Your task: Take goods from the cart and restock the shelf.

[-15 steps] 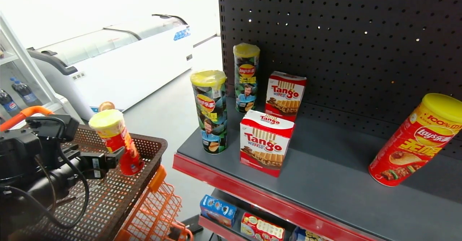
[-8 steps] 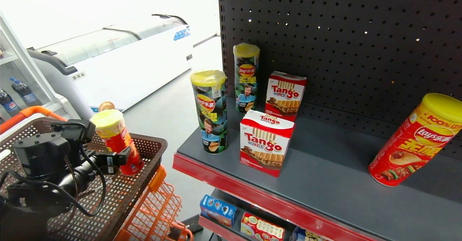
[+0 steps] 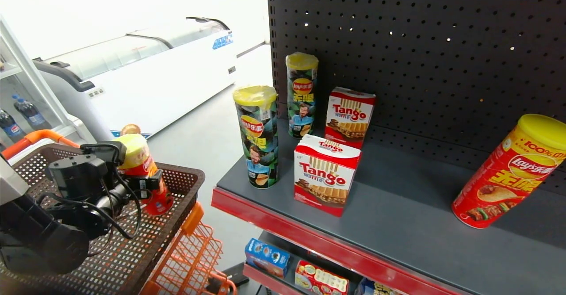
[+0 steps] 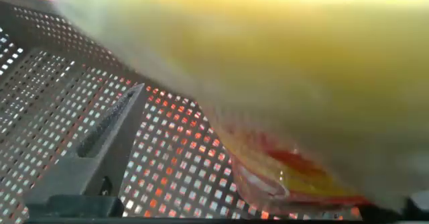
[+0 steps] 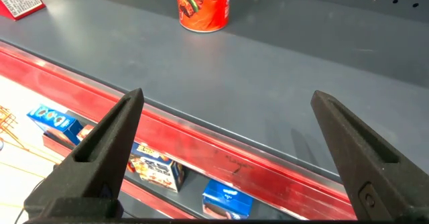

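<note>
A red chip can with a yellow lid stands slightly tilted in the brown cart basket. My left gripper is open around the can's middle. In the left wrist view the can looms close between the jaws, and one finger stands apart from it. My right gripper hangs open and empty over the red front edge of the grey shelf. A large red chip can stands on the shelf at the right, also seen as a can base.
On the shelf board stand two dark chip cans and two wafer boxes. Free board lies between the boxes and the red can. A pegboard wall backs the shelf. The orange cart frame sits below the basket.
My left arm has pushed forward across the basket, and its gripper now straddles the red can instead of stopping just short of it. The can has not moved.
</note>
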Robot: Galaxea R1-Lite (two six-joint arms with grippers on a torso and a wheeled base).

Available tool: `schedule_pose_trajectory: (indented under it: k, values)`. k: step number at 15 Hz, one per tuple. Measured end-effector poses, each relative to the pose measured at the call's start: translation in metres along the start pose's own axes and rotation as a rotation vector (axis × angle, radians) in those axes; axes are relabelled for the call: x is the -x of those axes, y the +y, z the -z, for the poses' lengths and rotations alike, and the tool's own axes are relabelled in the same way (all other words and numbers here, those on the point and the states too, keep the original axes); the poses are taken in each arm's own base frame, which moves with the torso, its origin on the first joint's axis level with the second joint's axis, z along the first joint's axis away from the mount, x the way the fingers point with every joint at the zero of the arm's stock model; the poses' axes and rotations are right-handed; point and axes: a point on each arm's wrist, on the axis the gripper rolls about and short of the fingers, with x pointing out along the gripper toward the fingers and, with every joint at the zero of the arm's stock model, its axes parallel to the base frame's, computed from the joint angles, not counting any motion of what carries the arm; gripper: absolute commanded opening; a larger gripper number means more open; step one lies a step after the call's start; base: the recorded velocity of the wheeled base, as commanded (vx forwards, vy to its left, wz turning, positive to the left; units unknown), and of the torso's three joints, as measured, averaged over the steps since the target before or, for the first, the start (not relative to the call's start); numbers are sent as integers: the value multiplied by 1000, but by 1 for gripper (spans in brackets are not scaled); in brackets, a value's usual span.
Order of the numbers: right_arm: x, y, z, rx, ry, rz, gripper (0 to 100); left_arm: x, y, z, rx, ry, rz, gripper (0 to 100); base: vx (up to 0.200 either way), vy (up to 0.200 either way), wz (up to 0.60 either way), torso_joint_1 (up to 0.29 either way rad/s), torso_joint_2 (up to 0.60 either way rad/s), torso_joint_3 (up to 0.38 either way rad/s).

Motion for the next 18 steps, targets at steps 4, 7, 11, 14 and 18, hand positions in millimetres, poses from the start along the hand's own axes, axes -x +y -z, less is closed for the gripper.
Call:
schedule_pose_trajectory:
  k: [4,7,11,14,18]
  values:
    - [0,0,0,0,0,1,100,-11,-10,4,-4,-8,36,0,0,0,0,0,0,0]
    - [0,0,0,0,0,0,100,-15,-16,2,-21,-22,51,0,0,0,0,0,0,0]
    - [0,0,0,0,0,0,100,-13,-15,-6,-57,-40,49,0,0,0,0,0,0,0]
    - [0,0,0,0,0,1,100,3,-12,-22,-53,-60,63,0,0,0,0,0,0,0]
    - [0,0,0,0,0,0,100,36,-15,-51,-37,-143,98,0,0,0,0,0,0,0]
